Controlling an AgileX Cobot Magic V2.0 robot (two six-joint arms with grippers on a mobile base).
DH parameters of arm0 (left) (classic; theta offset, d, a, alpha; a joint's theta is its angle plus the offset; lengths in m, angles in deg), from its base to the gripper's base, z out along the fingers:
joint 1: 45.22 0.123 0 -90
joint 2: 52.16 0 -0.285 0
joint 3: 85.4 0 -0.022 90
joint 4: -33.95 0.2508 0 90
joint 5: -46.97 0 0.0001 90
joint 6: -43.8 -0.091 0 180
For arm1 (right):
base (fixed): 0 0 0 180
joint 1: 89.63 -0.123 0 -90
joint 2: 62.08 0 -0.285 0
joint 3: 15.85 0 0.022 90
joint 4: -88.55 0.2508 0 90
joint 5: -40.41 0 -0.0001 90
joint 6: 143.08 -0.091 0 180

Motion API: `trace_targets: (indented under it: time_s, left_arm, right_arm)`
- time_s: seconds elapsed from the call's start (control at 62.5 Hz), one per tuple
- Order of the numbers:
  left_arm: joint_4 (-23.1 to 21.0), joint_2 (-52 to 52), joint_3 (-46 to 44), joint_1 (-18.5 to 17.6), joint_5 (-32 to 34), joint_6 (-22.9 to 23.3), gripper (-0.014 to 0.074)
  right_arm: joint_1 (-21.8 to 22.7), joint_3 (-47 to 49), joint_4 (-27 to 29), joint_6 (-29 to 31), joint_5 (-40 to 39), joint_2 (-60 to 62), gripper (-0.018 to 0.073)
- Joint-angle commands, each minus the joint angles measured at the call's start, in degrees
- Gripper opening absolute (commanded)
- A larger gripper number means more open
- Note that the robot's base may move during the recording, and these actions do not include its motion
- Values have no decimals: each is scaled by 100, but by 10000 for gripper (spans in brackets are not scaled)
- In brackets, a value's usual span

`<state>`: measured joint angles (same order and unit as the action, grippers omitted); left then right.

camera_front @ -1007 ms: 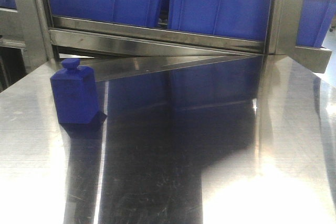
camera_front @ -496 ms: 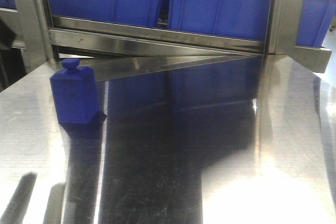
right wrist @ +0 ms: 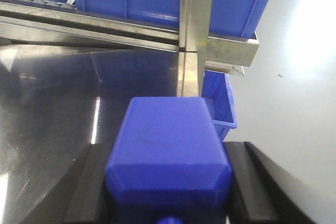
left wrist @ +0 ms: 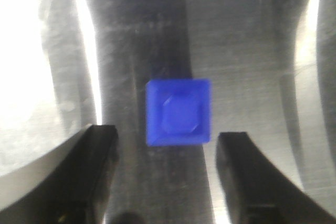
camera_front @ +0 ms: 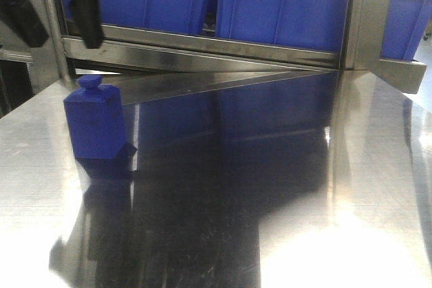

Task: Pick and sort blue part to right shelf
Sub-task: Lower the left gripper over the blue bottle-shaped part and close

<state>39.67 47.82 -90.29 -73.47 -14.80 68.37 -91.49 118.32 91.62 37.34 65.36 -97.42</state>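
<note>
Shiny steel tabletop, blue bins on shelf at 12 o'clock. Blue part stands at 9 o'clock. Left gripper hangs right above it, spread wide. Step: lining up grab. Next: drop straight down, squeeze sides. Right gripper grasps second blue part.

Plain deep blue on the standing part. Same blue on the held part in the right tool and on the shelf bins. Black on the fingers of left tool and right tool alike. Brushed silver-grey on the tabletop, streaked with dark, bluish reflections. Silver on the shelf frame.
</note>
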Motion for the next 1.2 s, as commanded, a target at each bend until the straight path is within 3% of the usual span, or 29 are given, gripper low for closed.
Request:
trace_targets:
  time_s: [0.0,0.096,0.895,1.183]
  left_arm:
    - [-63,115,-572,-33,-368,137,471]
    - [-90,395,-797,-33,-654,411,471]
    - [-35,687,-843,-216,-597,625,475]
    - [-35,687,-843,-216,-643,625,559]
  right_arm:
    - [25,162,15,43,-511,-10,382]
    - [25,162,15,43,-511,-10,382]
    - [25,162,15,43,-511,-10,382]
    - [25,162,15,43,-511,-10,382]
